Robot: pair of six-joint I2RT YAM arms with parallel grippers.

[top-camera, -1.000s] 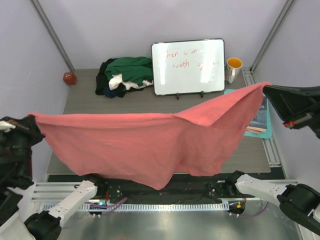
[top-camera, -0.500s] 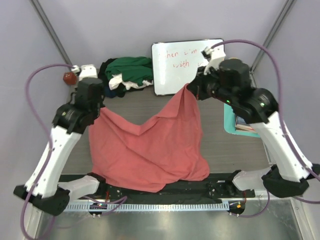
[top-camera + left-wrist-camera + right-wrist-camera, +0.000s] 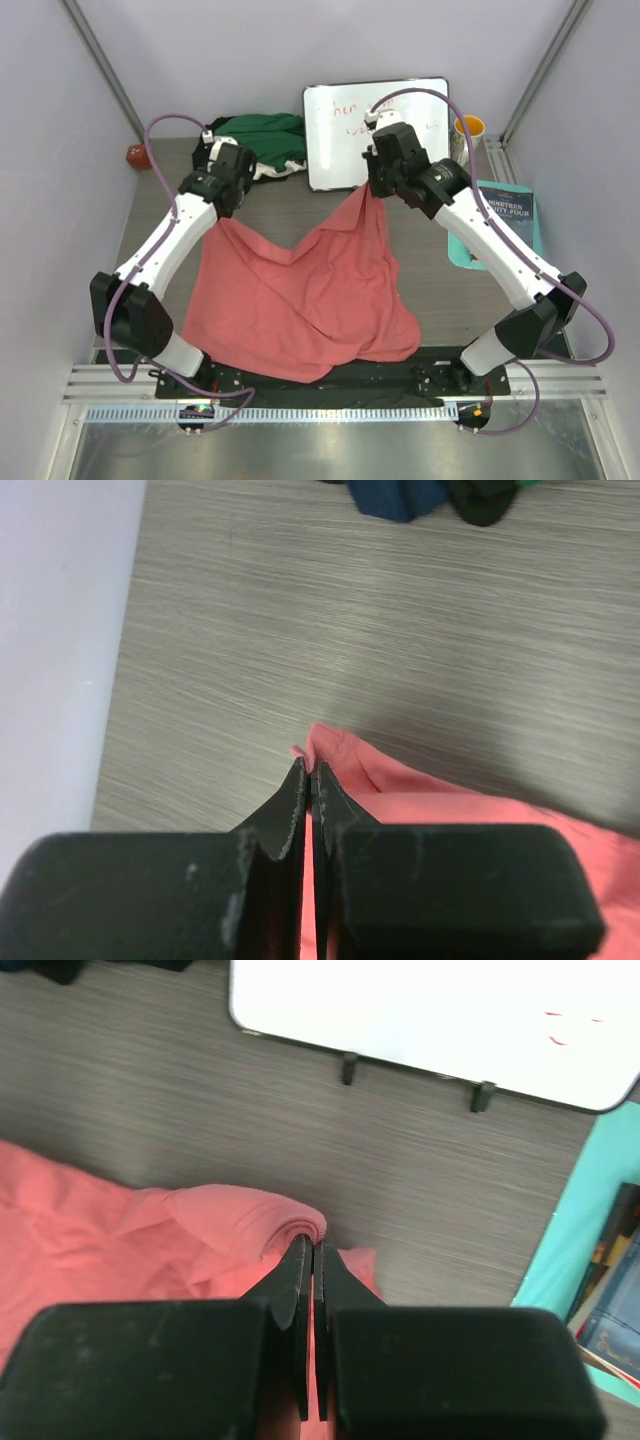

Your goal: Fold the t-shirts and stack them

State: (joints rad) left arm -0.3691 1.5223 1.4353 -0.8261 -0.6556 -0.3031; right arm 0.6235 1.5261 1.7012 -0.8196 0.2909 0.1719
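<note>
A salmon-pink t-shirt (image 3: 300, 300) lies spread over the middle of the table, its near edge hanging over the front. My left gripper (image 3: 222, 212) is shut on its far left corner (image 3: 325, 752). My right gripper (image 3: 366, 188) is shut on its far right corner (image 3: 290, 1222), held well above the table. Between the two corners the cloth sags in a V. More t-shirts lie in a crumpled heap (image 3: 255, 145) at the back, dark green on top with white and black showing.
A white board (image 3: 378, 130) with red writing stands at the back, just beyond my right gripper. An orange-lined mug (image 3: 467, 135) stands to its right. A teal tray with a book (image 3: 505, 225) lies at the right edge. A small red object (image 3: 137, 156) sits at the back left.
Both arms have swung in from the sides to the far half of the table, carrying the pink shirt's corners. The cloth, stretched wide in the air before, now lies draped on the table.
</note>
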